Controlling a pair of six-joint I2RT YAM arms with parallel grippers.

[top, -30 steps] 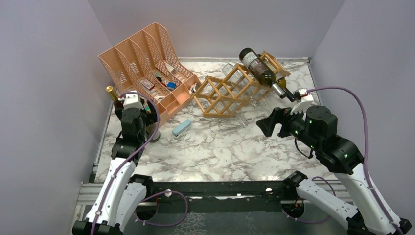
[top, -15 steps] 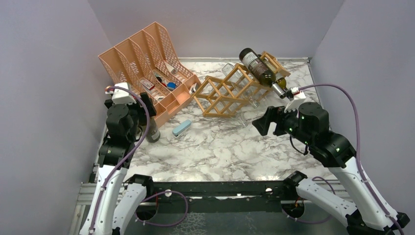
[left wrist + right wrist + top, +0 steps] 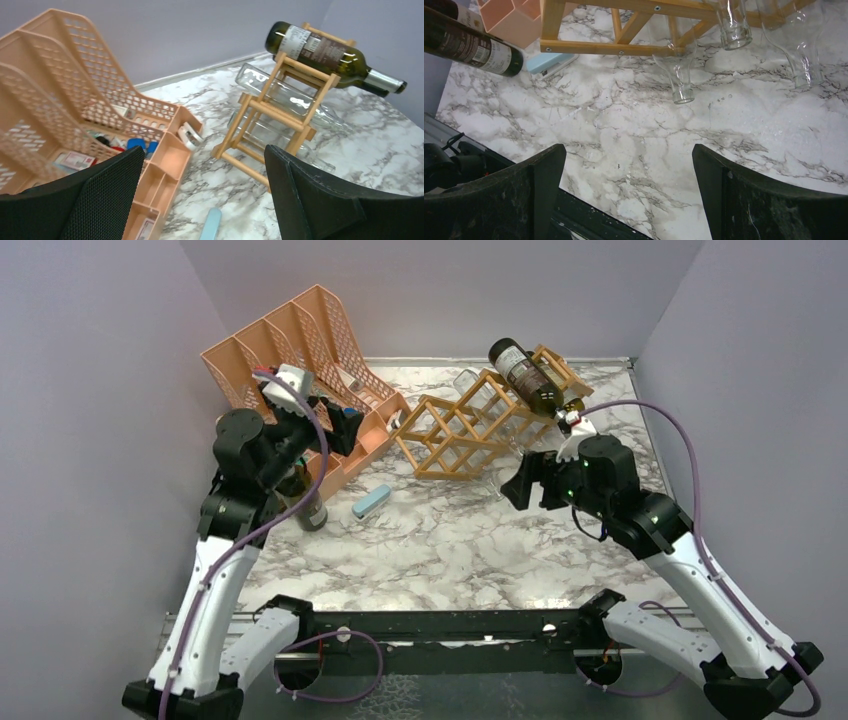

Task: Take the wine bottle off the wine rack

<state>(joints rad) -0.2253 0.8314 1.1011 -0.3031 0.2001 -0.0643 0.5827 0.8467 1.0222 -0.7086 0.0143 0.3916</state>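
The dark green glass wine bottle [image 3: 525, 378] lies tilted atop the light tan wooden lattice wine rack [image 3: 470, 425] (clear bottles apparently slotted below). Left gripper [image 3: 205, 200] and right gripper [image 3: 629, 195] both gape wide, empty.

Both arms raised, left pincer [image 3: 335, 427] and right pincer [image 3: 522, 483] spread wide.

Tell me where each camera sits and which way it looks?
Top: above and behind the arms, looking down at the table; both arms show.
Left wrist: on the left arm, facing the wine rack and wine bottle; its open fingers show.
Right wrist: on the right arm, looking down at the marble; its open fingers show.
All three see the rack.
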